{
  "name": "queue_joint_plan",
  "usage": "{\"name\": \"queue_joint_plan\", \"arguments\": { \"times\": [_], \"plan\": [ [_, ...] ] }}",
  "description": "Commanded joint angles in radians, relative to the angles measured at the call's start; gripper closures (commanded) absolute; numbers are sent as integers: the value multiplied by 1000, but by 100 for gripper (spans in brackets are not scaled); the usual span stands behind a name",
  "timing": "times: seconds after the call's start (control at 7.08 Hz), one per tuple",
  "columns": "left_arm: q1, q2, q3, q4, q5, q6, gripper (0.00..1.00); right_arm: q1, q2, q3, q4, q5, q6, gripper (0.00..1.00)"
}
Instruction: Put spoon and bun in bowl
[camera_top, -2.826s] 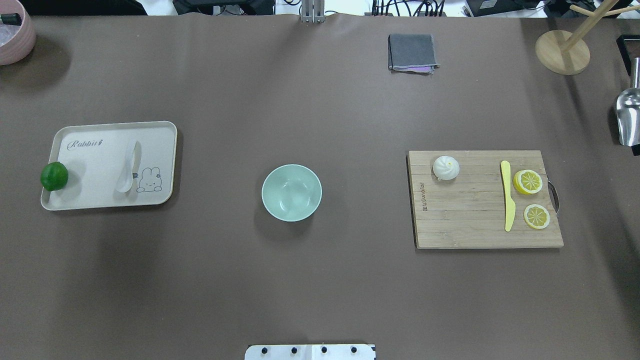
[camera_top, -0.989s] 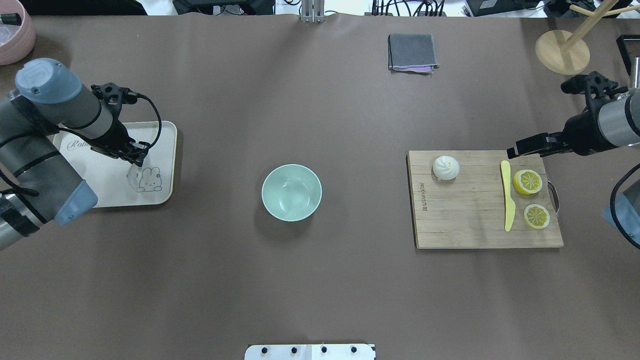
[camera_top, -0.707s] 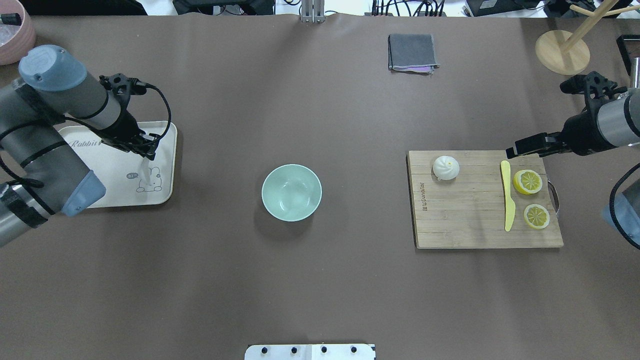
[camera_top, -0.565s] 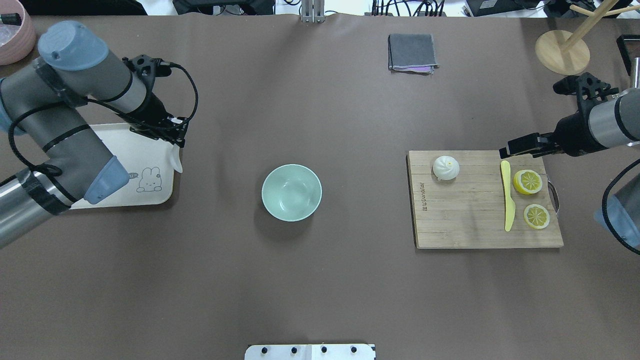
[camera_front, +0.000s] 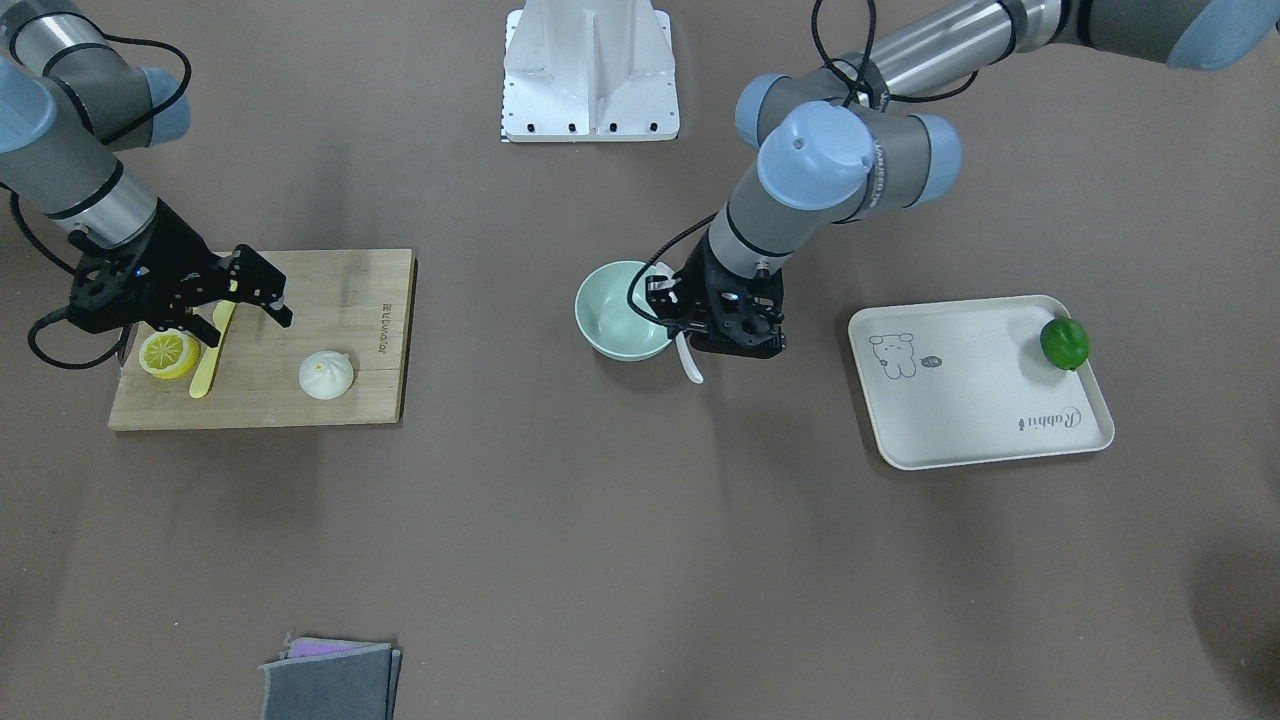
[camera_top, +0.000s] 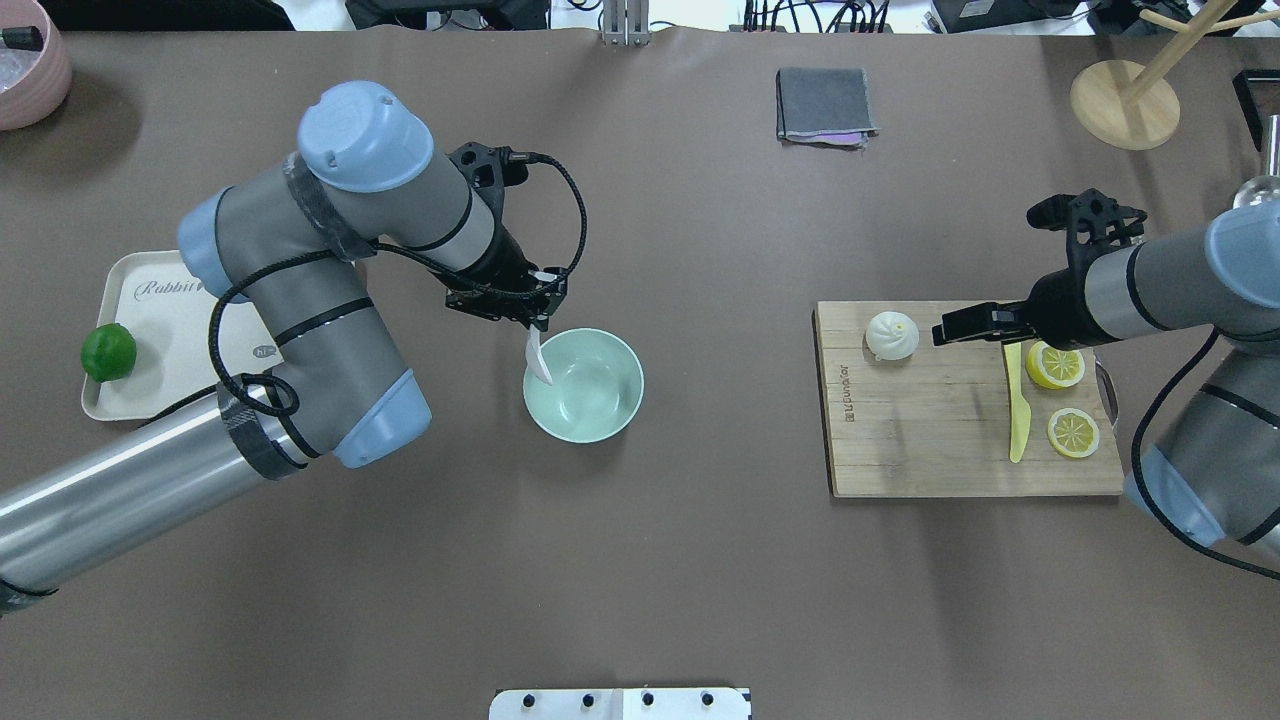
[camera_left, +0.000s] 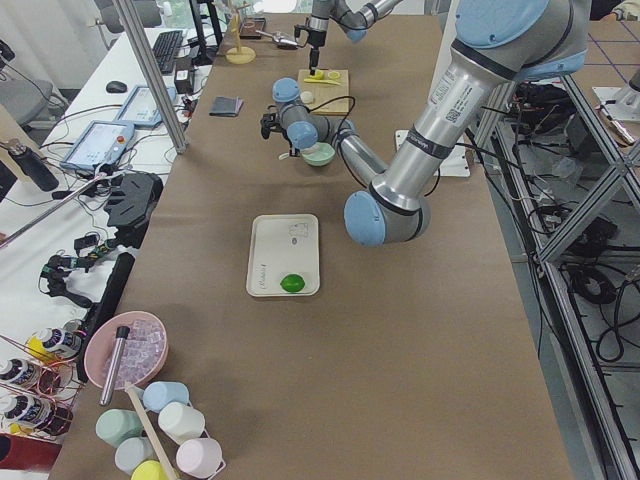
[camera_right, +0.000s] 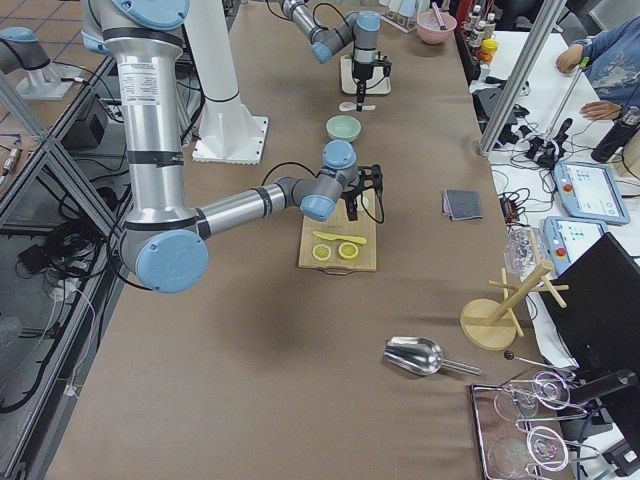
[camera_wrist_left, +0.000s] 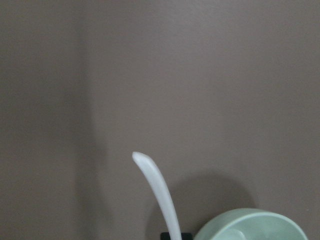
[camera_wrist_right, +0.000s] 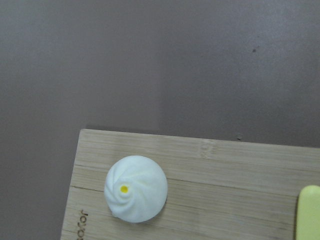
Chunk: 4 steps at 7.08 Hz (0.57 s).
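The left tool is clamped on the white soup spoon. The spoon hangs at the rim of the mint-green bowl, on the bowl's side toward the robot's left, free end pointing down and not resting inside. The steamed bun lies on a bamboo chopping board on the bench, well off to the bowl's other side. The right tool hovers just beyond the bun from the bowl, jaws apart, holding nothing.
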Motion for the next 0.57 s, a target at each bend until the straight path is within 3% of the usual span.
{"name": "queue_joint_plan", "arguments": {
  "times": [0.0, 0.14, 0.28, 0.42],
  "plan": [
    [50, -43, 30, -6, 70, -4, 68, -86, 20, -12, -11, -111, 4, 0],
    [49, -41, 28, -4, 71, -1, 3, -107, 82, -11, -109, -137, 6, 1],
    [49, -41, 24, 0, 71, -4, 2, -135, 109, -6, -172, -203, 4, 3],
    [47, -38, 22, 2, 73, -4, 2, -137, 109, -5, -176, -200, 3, 12]
  ]
}}
